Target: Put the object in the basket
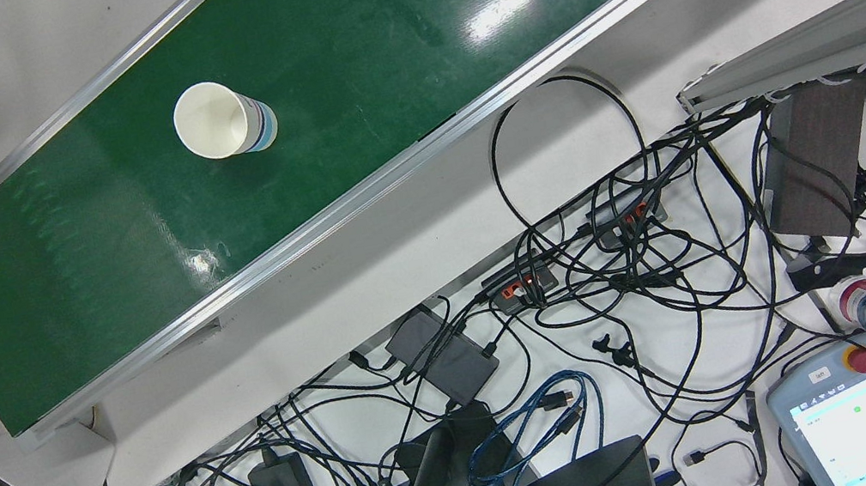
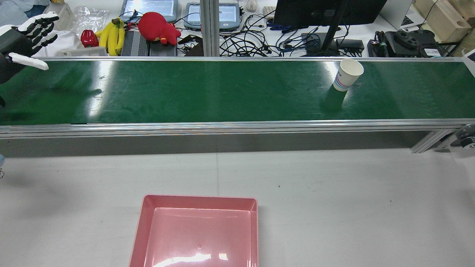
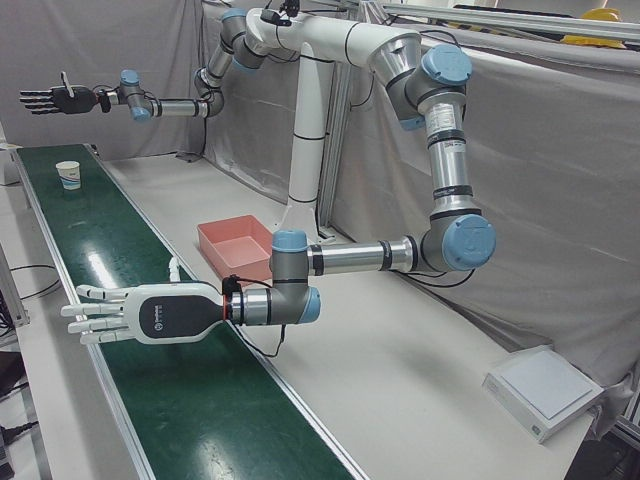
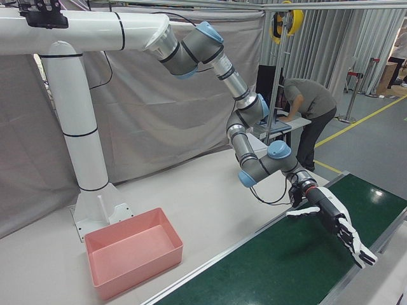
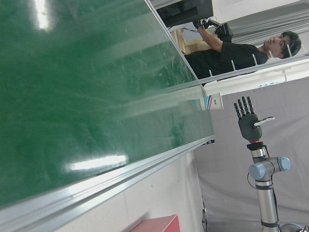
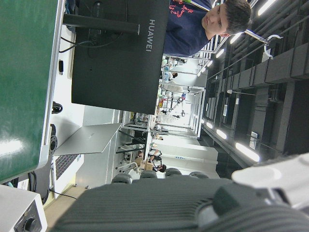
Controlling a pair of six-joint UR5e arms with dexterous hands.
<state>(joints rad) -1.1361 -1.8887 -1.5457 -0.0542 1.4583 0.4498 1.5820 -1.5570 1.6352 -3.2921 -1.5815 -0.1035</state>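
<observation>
A white paper cup [image 2: 347, 76] stands upright on the green conveyor belt [image 2: 222, 89] towards its right end. It also shows from above in the front view [image 1: 218, 120] and far off in the left-front view [image 3: 68, 175]. The empty pink basket [image 2: 200, 199] sits on the grey table in front of the belt. My left hand [image 2: 26, 39] is open and empty, held above the belt's left end, far from the cup; the left-front view [image 3: 130, 312] and right-front view [image 4: 334, 225] show it too. My right hand [image 3: 50, 100] is open and empty, held high beyond the cup's end of the belt.
A desk behind the belt holds bananas [image 2: 111, 33], a red plush toy [image 2: 157, 24], tablets, a monitor and tangled cables [image 1: 619, 266]. A person [image 4: 308, 101] bends over a desk past the belt's left end. A white box [image 3: 545, 390] lies near the table corner.
</observation>
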